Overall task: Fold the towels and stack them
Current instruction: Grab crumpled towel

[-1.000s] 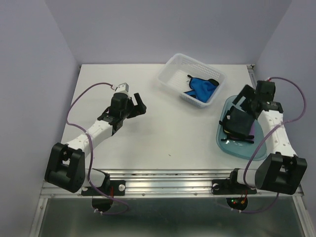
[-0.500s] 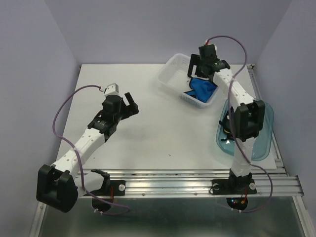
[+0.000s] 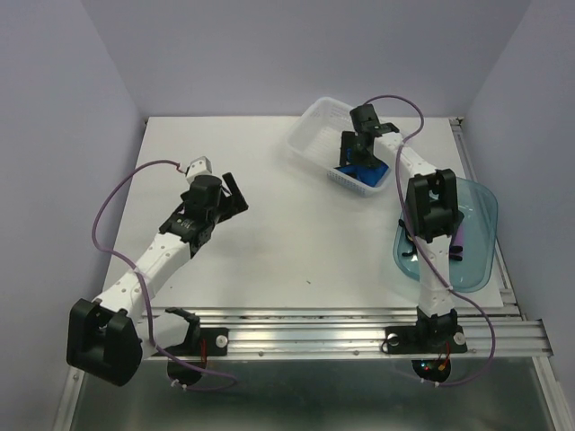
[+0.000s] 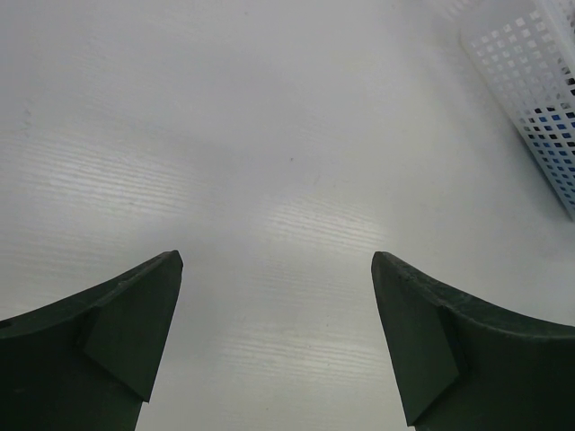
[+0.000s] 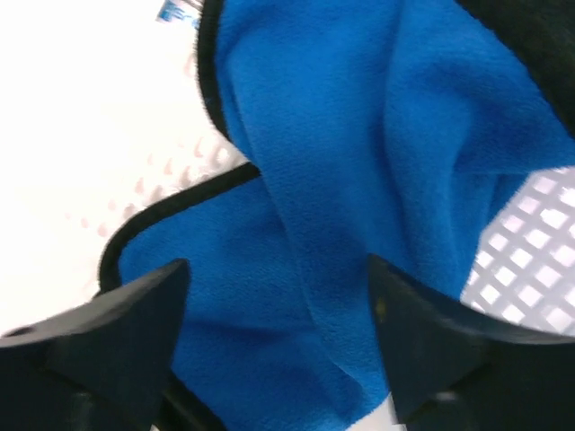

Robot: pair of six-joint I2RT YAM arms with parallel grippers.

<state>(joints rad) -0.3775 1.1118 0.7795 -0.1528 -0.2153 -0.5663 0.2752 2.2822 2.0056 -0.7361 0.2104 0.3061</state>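
No legible text, brand, number or sign in any view. One small blue-and-white patch (image 5: 176,12), upper left of the right wrist view, is too blurred to read.

You've got two arms, two end effectors, the left end effector (image 3: 235,191) and the right end effector (image 3: 354,156), one white basket (image 3: 314,120), one blue towel (image 5: 341,224) in view, one blue-green tray (image 3: 482,215), one table (image 3: 269,247).
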